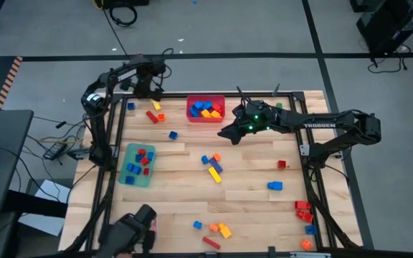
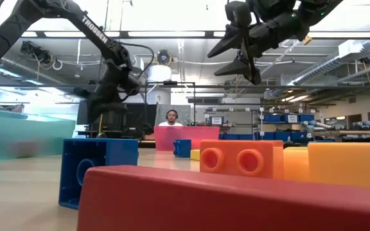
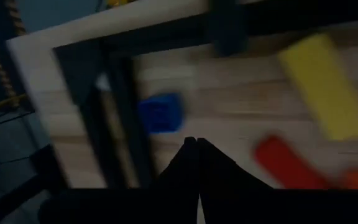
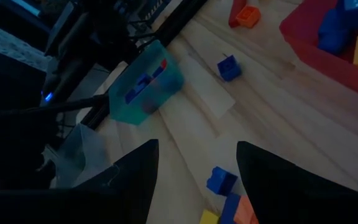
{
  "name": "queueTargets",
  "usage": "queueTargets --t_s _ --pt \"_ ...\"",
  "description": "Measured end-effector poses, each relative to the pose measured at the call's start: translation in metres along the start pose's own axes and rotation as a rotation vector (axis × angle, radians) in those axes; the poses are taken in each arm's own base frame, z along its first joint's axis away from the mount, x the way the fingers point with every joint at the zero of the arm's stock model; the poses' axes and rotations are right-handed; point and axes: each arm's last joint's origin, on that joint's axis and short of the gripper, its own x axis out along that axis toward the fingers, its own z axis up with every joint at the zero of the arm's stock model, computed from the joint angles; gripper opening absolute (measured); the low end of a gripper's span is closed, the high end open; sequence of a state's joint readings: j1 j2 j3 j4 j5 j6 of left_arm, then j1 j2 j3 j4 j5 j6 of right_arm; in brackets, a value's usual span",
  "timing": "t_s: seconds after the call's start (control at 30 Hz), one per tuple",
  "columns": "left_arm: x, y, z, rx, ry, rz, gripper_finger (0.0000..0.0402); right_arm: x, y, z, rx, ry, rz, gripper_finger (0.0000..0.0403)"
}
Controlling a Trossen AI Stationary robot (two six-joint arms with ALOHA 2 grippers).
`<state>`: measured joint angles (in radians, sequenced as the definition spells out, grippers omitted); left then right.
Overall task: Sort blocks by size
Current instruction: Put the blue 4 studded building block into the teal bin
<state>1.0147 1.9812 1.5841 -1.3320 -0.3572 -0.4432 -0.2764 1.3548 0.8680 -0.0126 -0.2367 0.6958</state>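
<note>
My table [image 1: 257,204] holds one bin [image 1: 206,110] at the far edge and another bin [image 1: 137,164] on my left. Loose blocks [image 1: 212,166] lie between them and along the near and right edges.

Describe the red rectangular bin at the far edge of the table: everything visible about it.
The red rectangular bin is a shallow, open-topped tray of what looks like plastic, with rounded corners. It sits flat on the wooden table near the far edge, about midway across. Inside lie blue, yellow and red blocks in a loose pile. The open right gripper hovers just beside its near right corner, not touching it.
</note>
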Motion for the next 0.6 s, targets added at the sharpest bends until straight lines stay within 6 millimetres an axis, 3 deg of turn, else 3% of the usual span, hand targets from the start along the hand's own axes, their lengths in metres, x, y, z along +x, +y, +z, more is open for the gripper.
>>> queueTargets --t_s 0.2,0.6 --pt "-0.003 -0.020 0.001 -0.028 -0.085 -0.074 0.0000 0.000 0.000 -0.001 0.002 0.025 0.021 0.0230" --pt "0.047 -0.002 -0.005 -0.101 0.016 -0.035 0.0000 0.000 0.000 -0.002 0.004 0.055 0.045 0.0230"
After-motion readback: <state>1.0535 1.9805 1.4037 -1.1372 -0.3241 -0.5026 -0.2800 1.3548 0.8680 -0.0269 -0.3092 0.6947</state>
